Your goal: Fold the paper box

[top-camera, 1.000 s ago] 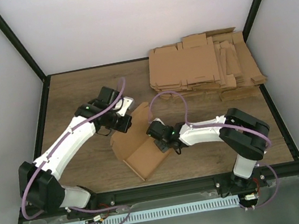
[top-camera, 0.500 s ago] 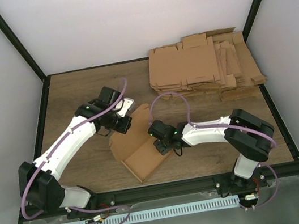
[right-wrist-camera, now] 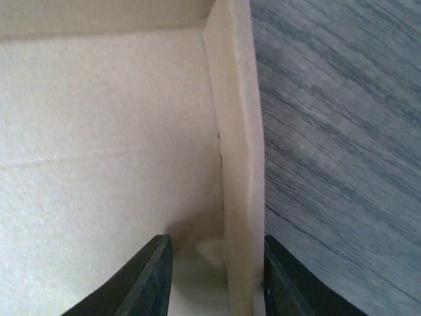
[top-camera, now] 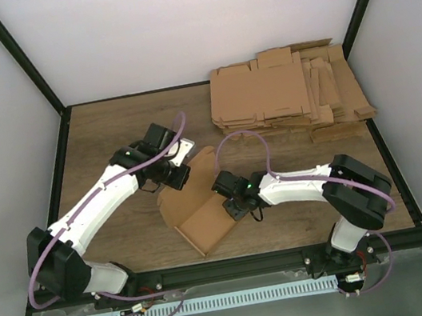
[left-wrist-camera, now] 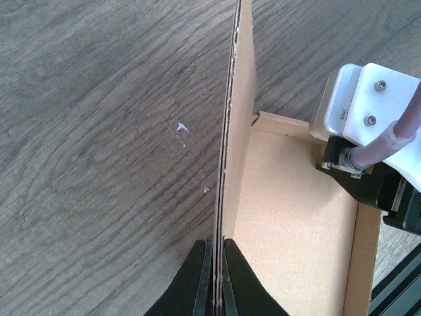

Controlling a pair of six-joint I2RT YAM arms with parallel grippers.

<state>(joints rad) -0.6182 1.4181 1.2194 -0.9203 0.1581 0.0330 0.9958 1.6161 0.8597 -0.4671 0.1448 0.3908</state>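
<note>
Wooden table (top-camera: 108, 126), left pincer (left-wrist-camera: 215, 242) tight on paper box (left-wrist-camera: 283, 197) wall, right pincer (right-wrist-camera: 216, 238) spread astride

My claw (right-wrist-camera: 216, 280) sat spread astride the upright side wall (right-wrist-camera: 238, 151) of the paper box (right-wrist-camera: 99, 131). One finger (right-wrist-camera: 146, 282) hung inside over the box floor, clear gap to the wall; other finger (right-wrist-camera: 284, 284) outside, just beside the wall, over the wood table (right-wrist-camera: 342, 131).

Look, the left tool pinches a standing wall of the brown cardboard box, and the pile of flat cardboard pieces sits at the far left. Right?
Not quite: the pile of flat brown cardboard pieces sits at the far right, as the top view shows. The left tool does pinch a standing wall of the brown cardboard box.
</note>
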